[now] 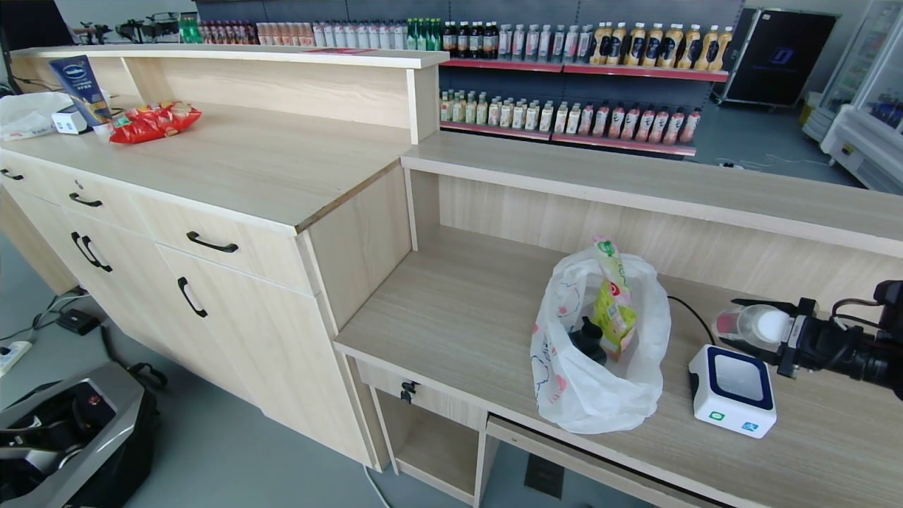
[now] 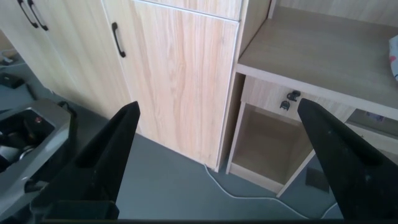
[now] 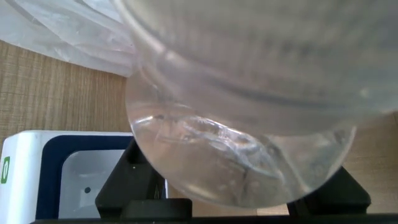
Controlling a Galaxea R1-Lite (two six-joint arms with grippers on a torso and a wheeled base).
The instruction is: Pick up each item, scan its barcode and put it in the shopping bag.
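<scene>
Right pincer [image 1: 749, 326] hangs over the counter [image 1: 458, 310], beside the white shopping bag [image 1: 600, 384], just above the scanner [image 1: 734, 388], clamped on a clear bottle [image 3: 236, 112]. Left pincer [image 2: 216, 111] hangs low before the cabinet [image 2: 180, 74], fingers apart.

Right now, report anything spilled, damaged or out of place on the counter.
Nothing stands out. The shopping bag sits open beside the scanner, a green packet poking out; the right gripper holds a clear container near the scanner. No spill or damage shows.

matt wood counter [image 1: 458, 310], clear bottle [image 3: 242, 124], perhaps plastic
</scene>
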